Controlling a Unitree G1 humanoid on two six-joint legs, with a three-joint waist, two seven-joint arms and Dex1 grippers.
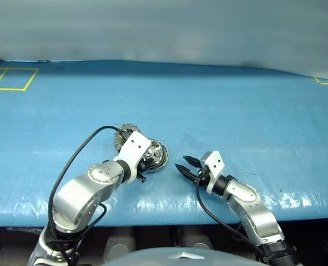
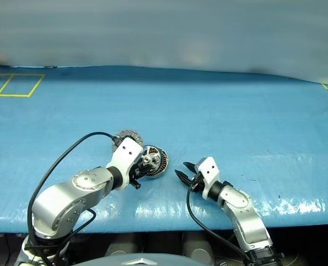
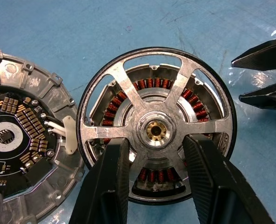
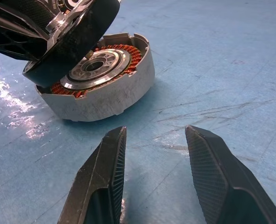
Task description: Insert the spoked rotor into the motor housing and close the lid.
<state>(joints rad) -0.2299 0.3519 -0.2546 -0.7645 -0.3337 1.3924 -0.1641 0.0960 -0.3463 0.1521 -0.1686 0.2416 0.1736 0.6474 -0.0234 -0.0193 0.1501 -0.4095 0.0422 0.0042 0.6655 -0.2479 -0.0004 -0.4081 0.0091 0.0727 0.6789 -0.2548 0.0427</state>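
**Desk:** What did the left arm have hold of?

**Photographer:** The left gripper gripped the spoked rotor, one black finger on each side of the hub, the pair parted and reaching in past the wheel's near rim. The rotor hung tilted over the motor housing, with one edge low over the cup's side nearest the left arm and the other raised, so it was not seated. Copper-orange windings showed in a ring around the housing's silver centre, and also through the gaps between the spokes in the left wrist view.

**Desk:** And the right arm?

**Photographer:** The right gripper held nothing. Its two fingers stood parted above the blue table cover, pointing toward the housing and just short of its grey wall. In the left wrist view the same two fingertips came in from the side, close to the rotor's rim but apart from it.

**Desk:** Where was the lid?

**Photographer:** The lid lay open on the cover just beside the housing, inner face up, showing a dark circuit board with rows of small parts. A pale tab with white wires ran from it toward the housing's edge. In the head views the lid sat on the far side of the left gripper, with the housing next to it.
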